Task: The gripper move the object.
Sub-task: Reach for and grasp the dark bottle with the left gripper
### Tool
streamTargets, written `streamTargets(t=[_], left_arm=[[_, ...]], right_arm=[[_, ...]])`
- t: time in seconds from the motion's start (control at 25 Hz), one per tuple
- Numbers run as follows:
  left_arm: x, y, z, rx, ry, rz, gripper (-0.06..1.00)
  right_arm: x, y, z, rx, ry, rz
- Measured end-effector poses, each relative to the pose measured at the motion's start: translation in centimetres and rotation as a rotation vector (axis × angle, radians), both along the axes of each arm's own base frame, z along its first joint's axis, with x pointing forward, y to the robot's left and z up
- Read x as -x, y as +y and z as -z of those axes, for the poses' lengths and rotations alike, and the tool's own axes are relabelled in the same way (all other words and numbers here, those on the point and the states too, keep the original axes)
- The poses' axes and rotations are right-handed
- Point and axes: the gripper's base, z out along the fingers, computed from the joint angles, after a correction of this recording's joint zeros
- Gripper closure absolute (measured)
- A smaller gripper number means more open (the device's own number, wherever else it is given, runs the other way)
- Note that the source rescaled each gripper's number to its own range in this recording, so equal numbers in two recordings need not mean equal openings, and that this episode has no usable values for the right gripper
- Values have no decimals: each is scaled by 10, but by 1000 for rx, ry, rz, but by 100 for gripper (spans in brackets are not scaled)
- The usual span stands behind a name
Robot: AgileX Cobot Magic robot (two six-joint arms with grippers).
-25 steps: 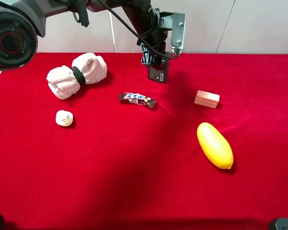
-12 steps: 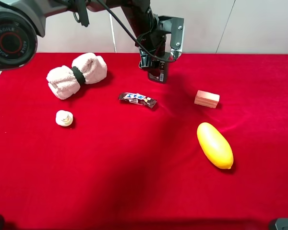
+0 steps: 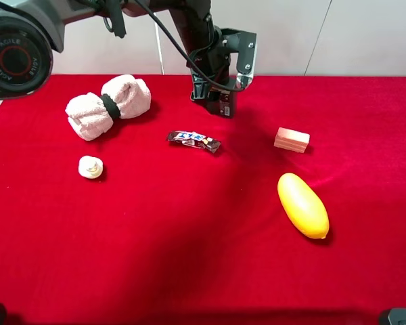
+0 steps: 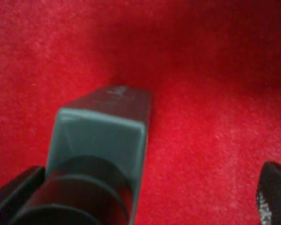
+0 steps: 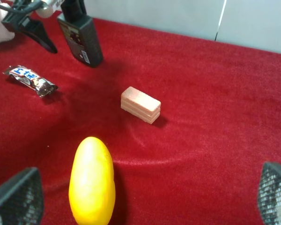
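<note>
The object, a small dark grey-green pump bottle (image 3: 223,106), stands upright on the red cloth at the back middle of the table. It also shows in the left wrist view (image 4: 103,126) and the right wrist view (image 5: 84,42). My left gripper (image 3: 220,91) hangs right over it, jaws open wide. The bottle sits close to one finger (image 4: 14,197), and the other finger (image 4: 274,197) is well apart from it. My right gripper (image 5: 147,201) is open and empty, far from the bottle, and is not seen in the exterior view.
A dark candy bar wrapper (image 3: 194,141) lies just in front of the bottle. A rolled pink towel (image 3: 108,105) and a small white piece (image 3: 90,166) are at the left. A pink block (image 3: 291,139) and a yellow oval fruit (image 3: 302,205) are at the right.
The left arm's wrist has shifted a little to the left and to the front. The bottle has stayed in about the same place on the cloth.
</note>
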Motion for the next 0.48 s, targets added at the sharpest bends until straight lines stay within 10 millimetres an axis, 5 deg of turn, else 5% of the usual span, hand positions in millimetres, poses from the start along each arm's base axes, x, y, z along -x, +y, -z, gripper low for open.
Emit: streamTargets(t=[0.48], left_arm=[[1, 1, 1, -17, 11, 2, 29]], right_arm=[[0, 0, 0, 0, 0, 0]])
